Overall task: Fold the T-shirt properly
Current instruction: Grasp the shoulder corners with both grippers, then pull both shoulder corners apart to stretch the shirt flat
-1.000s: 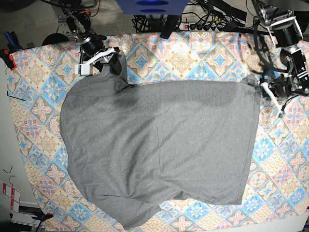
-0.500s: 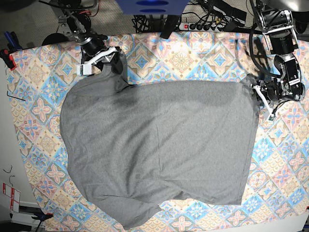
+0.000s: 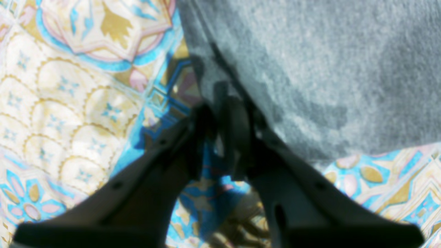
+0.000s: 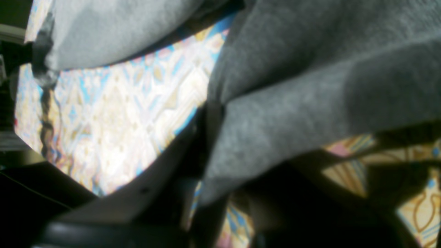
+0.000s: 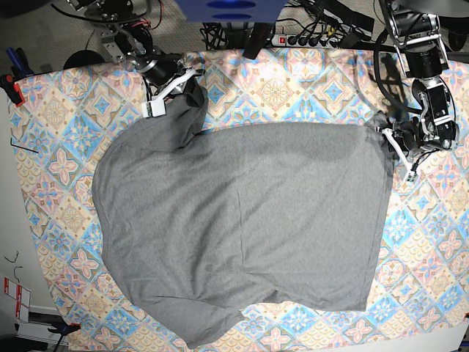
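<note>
The grey T-shirt lies spread over most of the table. In the base view my right gripper is at the shirt's far left corner, shut on a bunch of cloth. The right wrist view shows grey cloth draped over and pinched against one dark finger; the other finger is hidden under it. My left gripper sits at the shirt's far right corner. Seen from the left wrist, its jaws are nearly together on the shirt's hem.
The patterned pastel tablecloth covers the table, showing along the far side and both ends. A power strip and cables lie behind the far edge. Clamps hold the cloth at the left edge. The shirt's bottom reaches the near edge.
My right gripper has shut on the far left corner and moved right, pulling that cloth inward. The left gripper has edged in at the right corner.
</note>
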You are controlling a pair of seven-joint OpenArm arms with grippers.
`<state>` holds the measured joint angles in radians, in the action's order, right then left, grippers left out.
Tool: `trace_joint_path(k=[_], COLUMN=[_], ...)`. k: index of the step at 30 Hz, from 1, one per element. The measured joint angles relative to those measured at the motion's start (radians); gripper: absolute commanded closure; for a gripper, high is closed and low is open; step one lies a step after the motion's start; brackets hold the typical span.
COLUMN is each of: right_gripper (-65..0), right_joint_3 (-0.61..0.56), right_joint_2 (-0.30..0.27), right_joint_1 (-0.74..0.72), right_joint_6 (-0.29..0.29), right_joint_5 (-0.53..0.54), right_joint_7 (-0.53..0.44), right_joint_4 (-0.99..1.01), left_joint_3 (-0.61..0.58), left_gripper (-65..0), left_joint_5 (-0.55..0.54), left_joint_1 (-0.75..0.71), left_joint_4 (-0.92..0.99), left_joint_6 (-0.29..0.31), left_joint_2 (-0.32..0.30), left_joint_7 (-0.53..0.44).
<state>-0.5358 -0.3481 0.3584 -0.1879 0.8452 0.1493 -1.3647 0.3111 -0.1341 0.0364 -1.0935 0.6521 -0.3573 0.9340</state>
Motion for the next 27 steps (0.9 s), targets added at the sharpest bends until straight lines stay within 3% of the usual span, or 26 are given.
trace_joint_path(k=[2,9,16,19,22,27], right_gripper=[-0.7,-0.7,-0.7,-0.7,-0.7,-0.7], right_joint_3=[0.000,0.079,0.159,0.175,0.230,0.317], right_joint_2=[-0.001,-0.032,-0.095,-0.119,-0.134,-0.133], right_joint_1=[0.000,0.010,0.010,0.027,0.068,0.172], right_joint_6=[-0.010,-0.021,0.014,0.016,0.015,0.018], right_joint_5=[0.002,0.001,-0.008,-0.010,-0.010,-0.142], right_joint_7=[-0.008,0.009,0.016,0.030,0.024,0.024], right_joint_4=[0.010,0.003,-0.012,-0.051,-0.112,-0.201], left_joint_3=[0.001,0.001,0.005,0.006,0.000,-0.008], left_gripper=[0.0,0.0,0.0,0.0,0.0,0.0], left_joint_5=[0.008,0.008,0.014,0.016,-0.021,-0.050], left_joint_1=[0.000,0.002,-0.003,-0.049,-0.142,-0.235], left_joint_4=[0.000,0.000,-0.004,-0.076,-0.207,-0.313], left_joint_6=[-0.010,-0.010,-0.020,-0.033,0.010,0.027], left_joint_2=[0.000,0.005,0.013,0.030,0.061,0.088], left_joint_7=[-0.005,0.000,-0.002,-0.027,0.010,0.015])
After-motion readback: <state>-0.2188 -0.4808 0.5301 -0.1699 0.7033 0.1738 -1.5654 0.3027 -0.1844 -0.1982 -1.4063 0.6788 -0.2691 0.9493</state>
